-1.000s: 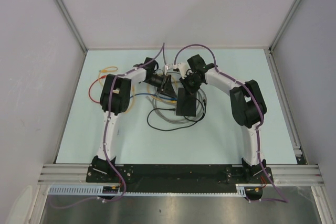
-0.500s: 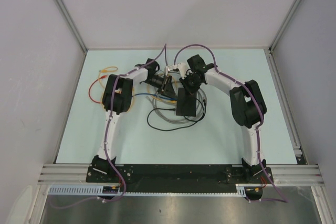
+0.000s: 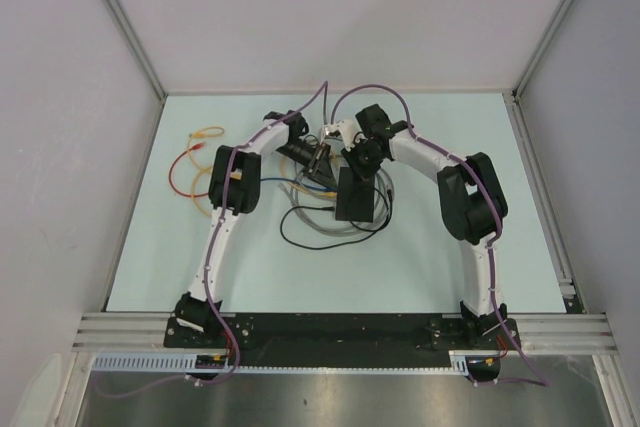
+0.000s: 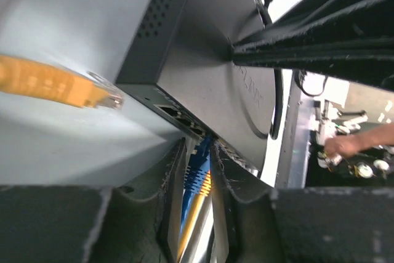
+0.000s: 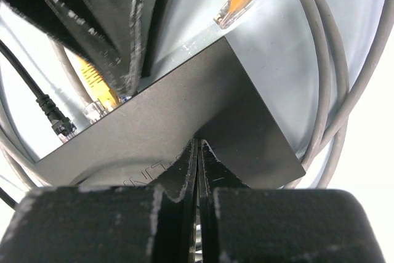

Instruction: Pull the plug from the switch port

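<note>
Your left gripper (image 4: 197, 152) has its two fingers squeezed on the blue plug (image 4: 197, 173). The blue plug sits in a hole on the side of the switch (image 4: 209, 72). Your right gripper (image 5: 197, 158) has its fingers pressed together, and the tips touch the flat black top of the switch. The switch lies near the middle of the table (image 3: 450, 257), with loops of grey cable (image 5: 328, 72) around it. A loose orange plug (image 4: 61, 84) lies just beside the switch.
</note>
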Motion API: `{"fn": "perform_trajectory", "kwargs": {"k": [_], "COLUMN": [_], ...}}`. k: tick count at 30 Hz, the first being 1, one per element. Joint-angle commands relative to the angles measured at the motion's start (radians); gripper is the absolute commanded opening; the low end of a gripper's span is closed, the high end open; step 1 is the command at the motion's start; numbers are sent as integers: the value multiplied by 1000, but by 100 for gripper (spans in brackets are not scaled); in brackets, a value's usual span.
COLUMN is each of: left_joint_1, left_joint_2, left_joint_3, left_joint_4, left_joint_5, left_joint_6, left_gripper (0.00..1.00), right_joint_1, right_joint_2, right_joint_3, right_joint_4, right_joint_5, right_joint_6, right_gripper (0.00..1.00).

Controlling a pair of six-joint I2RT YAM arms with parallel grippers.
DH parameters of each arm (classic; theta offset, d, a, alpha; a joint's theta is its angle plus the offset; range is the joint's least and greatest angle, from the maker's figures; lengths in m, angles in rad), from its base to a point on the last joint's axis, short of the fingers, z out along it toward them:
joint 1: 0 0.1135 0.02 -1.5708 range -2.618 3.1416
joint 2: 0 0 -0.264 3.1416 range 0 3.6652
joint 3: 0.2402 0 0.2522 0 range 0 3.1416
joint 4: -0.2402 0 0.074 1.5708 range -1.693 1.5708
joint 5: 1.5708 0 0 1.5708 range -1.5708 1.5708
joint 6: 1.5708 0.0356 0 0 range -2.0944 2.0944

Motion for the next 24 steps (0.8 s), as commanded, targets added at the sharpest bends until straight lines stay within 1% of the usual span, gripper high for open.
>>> {"fn": "perform_trajectory", "kwargs": {"k": [1,5,7,9,14,16,17,19,20,22,23,24], "left_joint_1": [-49,-49,-49,-49,-47,-47,-49,-49,-47,-47,-47,-47], "left_joint_2": [48,34,29,26,31,31,31,31,31,32,31,32], "left_joint_3": [34,20,20,22,22,22,22,20,20,20,20,20], "left_joint_4": [-175,-117,-97,-95,-117,-124,-125,-131,-134,-132,-131,-129], "left_joint_5": [-27,-38,-38,-37,-18,-15,-17,-17,-17,-20,-17,-18], "left_joint_6": [161,101,78,76,105,113,114,117,119,116,111,110], "left_gripper": [27,29,34,38,35,32,26,22,17,12,6,3], "right_joint_1": [19,19,19,20,19,19,19,19,19,19,20,19], "right_joint_2": [87,84,85,85,85,87,85,88,88,87,87,88], "right_joint_3": [-72,-73,-73,-72,-70,-70,-70,-69,-69,-69,-69,-69], "right_joint_4": [-151,-148,-148,-150,-150,-150,-151,-150,-150,-148,-150,-148], "right_joint_5": [57,58,60,60,61,61,61,61,61,60,58,60], "right_joint_6": [-18,-18,-18,-19,-18,-18,-18,-18,-18,-18,-19,-18], "right_gripper": [1,1,1,1,1,1,1,1,1,1,1,1]}}
